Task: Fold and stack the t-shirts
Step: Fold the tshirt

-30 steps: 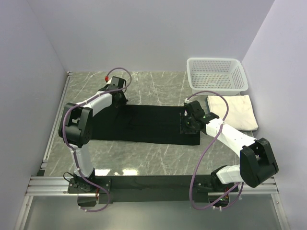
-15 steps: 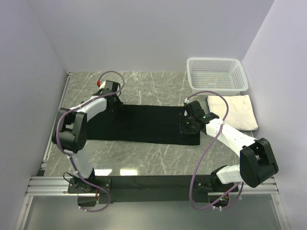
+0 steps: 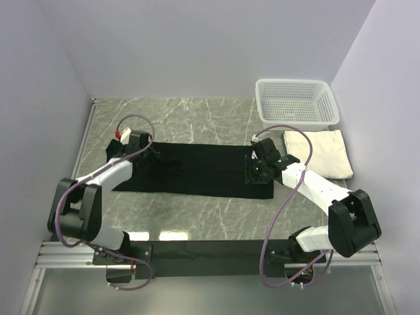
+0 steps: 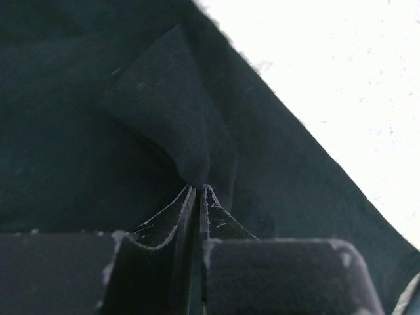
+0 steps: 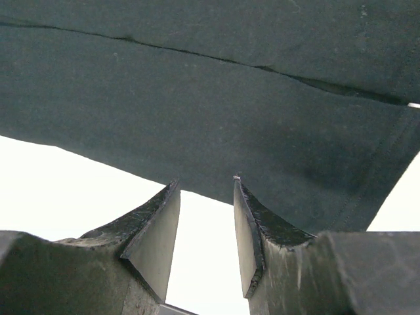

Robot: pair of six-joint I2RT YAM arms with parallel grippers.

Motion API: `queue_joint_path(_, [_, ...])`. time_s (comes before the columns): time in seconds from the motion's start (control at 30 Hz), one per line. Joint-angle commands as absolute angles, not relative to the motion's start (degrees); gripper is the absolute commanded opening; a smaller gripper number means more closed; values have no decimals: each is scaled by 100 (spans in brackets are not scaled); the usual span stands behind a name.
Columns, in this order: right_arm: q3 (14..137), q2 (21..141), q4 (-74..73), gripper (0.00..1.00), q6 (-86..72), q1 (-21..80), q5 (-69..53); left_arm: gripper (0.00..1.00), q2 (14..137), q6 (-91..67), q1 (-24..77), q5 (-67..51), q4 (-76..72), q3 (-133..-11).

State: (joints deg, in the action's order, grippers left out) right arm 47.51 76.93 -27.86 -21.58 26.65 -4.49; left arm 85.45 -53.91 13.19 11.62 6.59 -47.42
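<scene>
Your left hand [image 4: 198, 188] is pressing its fingers together on a raised fold of the black t-shirt [image 3: 197, 169], and the cloth is peaking up into a small tent right at the fingertips. From above, that hand is sitting at the shirt's far left corner, with the arm stretching low across the bench [image 3: 197, 118].

The black t-shirt is lying spread out as a long strip across the middle of the bench, running from left to right.

Your right hand [image 5: 205, 187] is standing spread, with nothing between its fingers. Its tips are sitting at the hem on the shirt's right end, and you cannot tell whether they are touching the cloth.

The cream-white t-shirt [image 3: 321, 152] is lying folded flat on the bench to the right of the black one, just beside the right arm. The white mesh basket [image 3: 292, 81] is standing just behind it in the far right corner.
</scene>
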Motion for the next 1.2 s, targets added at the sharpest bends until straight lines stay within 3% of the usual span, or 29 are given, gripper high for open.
queue_joint_path(0.0, [4667,7462,-2575,45,-2162,2698,-571,11,7974,-6011,1231,1248,194,-4169])
queue_joint_path(0.13, [4649,7427,-2435,45,-2136,2698,-782,22,7594,-6214,1187,1353,158,-3710])
queue_joint_path(0.37, [4895,7636,-1637,46,-2451,2690,-1781,70,6970,-5795,511,1441,378,-3612])
queue_joint_path(0.47, [5097,7944,-1014,47,-2854,2698,-2231,85,7118,-5145,299,1240,308,-3805])
queue_joint_path(0.6, [5632,8673,-177,48,-3567,2716,-2776,88,8012,-4562,114,739,517,-4541])
queue_joint_path(0.73, [6178,9586,508,49,-4330,2882,-2927,77,8551,-4377,97,466,659,-4939])
queue_joint_path(1.17, [7048,11478,1986,54,-6433,3313,-2786,72,9316,-3929,97,360,1081,-5484])
